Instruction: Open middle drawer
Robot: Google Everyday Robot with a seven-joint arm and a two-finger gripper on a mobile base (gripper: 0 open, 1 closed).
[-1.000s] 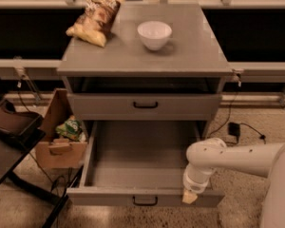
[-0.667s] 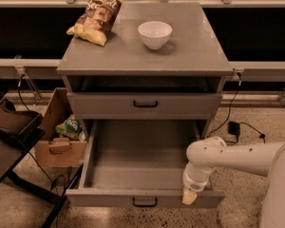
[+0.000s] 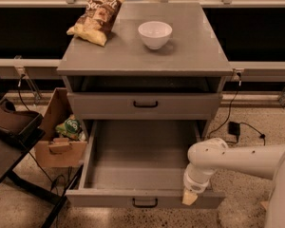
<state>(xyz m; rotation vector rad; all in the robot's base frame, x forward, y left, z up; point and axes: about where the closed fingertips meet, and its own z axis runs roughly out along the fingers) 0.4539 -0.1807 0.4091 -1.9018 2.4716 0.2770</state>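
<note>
The grey cabinet (image 3: 145, 63) has its middle drawer (image 3: 142, 167) pulled far out, showing a plain grey inside. The drawer's flat front carries a small black bar handle (image 3: 145, 203) at the bottom of the view. My gripper (image 3: 190, 197) hangs from the white arm (image 3: 237, 159) at the drawer's front right corner, touching the top edge of the front, to the right of the handle. The drawer above (image 3: 145, 104) is closed or nearly so, with its own black handle. The lowest drawer is hidden under the open one.
A white bowl (image 3: 155, 34) and a chip bag (image 3: 97, 19) lie on the cabinet top. A cardboard box (image 3: 57, 137) with a green packet stands left of the cabinet, beside a dark stand (image 3: 9, 141). A cable and plug (image 3: 235, 127) lie on the floor at the right.
</note>
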